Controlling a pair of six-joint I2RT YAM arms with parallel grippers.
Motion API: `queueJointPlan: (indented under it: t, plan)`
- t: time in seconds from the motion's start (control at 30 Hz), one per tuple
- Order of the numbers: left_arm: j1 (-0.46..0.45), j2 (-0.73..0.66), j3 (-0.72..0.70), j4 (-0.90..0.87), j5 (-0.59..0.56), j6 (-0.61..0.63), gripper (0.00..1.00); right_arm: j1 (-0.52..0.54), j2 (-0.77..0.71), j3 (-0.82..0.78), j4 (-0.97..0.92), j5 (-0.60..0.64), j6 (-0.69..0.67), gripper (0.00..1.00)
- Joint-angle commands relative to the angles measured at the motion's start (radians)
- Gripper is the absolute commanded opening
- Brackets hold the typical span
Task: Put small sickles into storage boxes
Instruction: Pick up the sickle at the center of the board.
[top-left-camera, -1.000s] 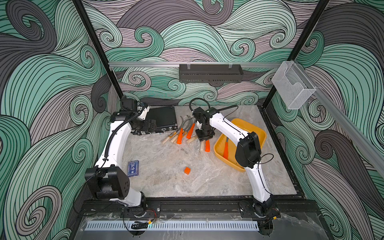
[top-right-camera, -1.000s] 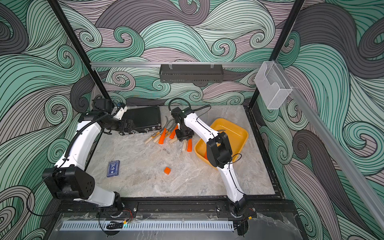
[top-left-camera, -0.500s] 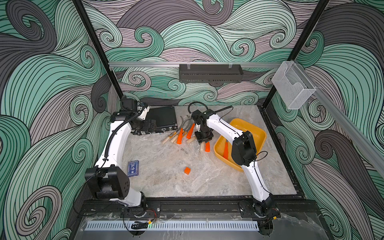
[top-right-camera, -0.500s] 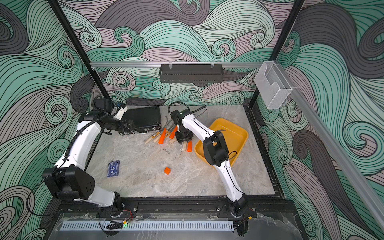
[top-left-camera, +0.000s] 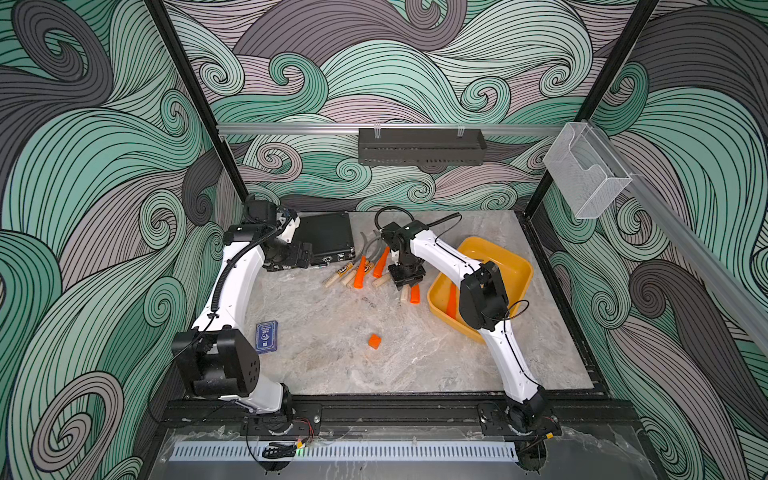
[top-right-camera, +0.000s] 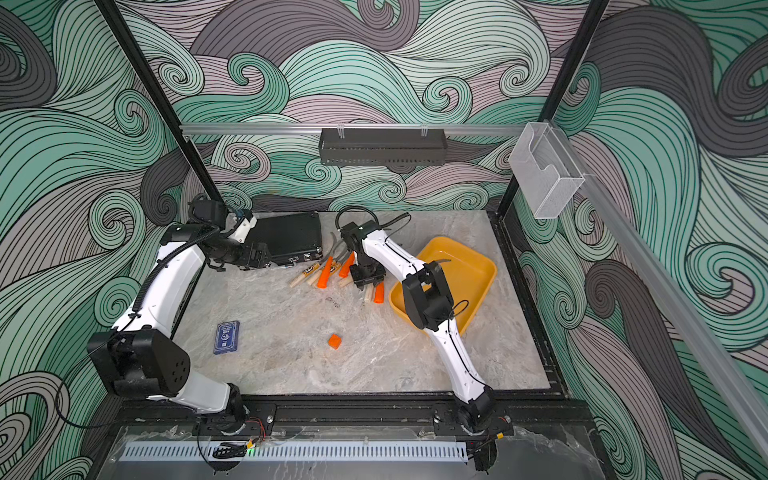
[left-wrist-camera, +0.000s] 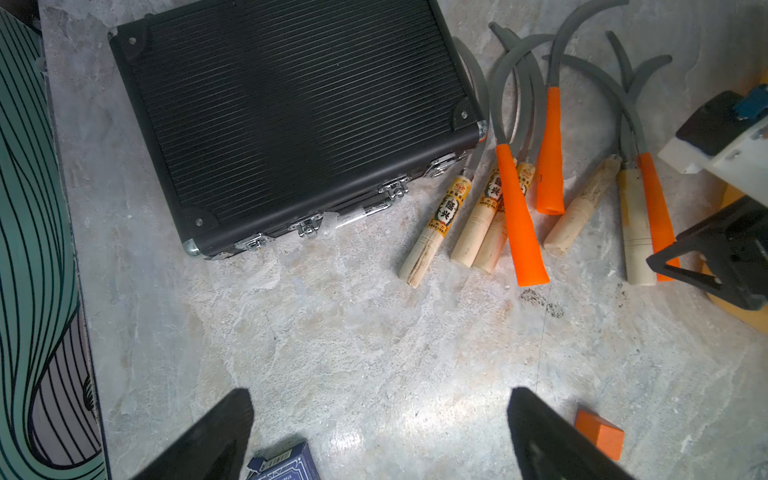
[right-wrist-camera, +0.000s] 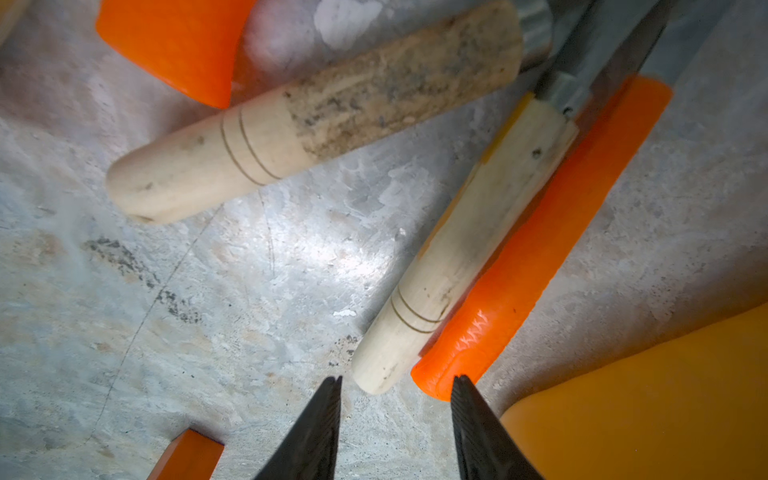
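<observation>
Marbled surface (top-left-camera: 332, 365) inside swirl-patterned walls (top-left-camera: 374, 83), wooden-handled sickle (right-wrist-camera: 457, 249) and orange-handled sickle (right-wrist-camera: 540, 249) touching, just ahead of the right end effector (right-wrist-camera: 397, 380), parted and empty.

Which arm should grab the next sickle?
Right: the right gripper hangs open at the two sickle handles nearest the yellow tray; the left gripper sits beside the black case, farther from both.

Marbled grey surface (top-left-camera: 415, 357), carrying: black ribbed case (top-left-camera: 328, 239), far corner; small sickles (top-left-camera: 360, 272) fanned beside it; yellow tray (top-left-camera: 513, 270); orange cube (top-left-camera: 374, 341), central; blue card pack (top-left-camera: 266, 336).
</observation>
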Motion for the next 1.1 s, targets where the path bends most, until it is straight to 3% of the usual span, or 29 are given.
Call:
queueJointPlan:
  t: [0.0,0.8,1.07]
  plan:
    - [-0.006,0.005,0.005,-0.018,-0.013,0.011,0.96,0.004,0.035,0.022,-0.023,0.007,0.013,0.46]
    - [-0.006,-0.016,-0.029,-0.017,-0.025,0.021,0.96,0.003,0.103,0.033,-0.023,0.0,0.04,0.44]
    - [-0.006,-0.02,-0.037,-0.015,-0.023,0.021,0.96,0.005,0.119,0.017,-0.023,-0.006,0.049,0.4]
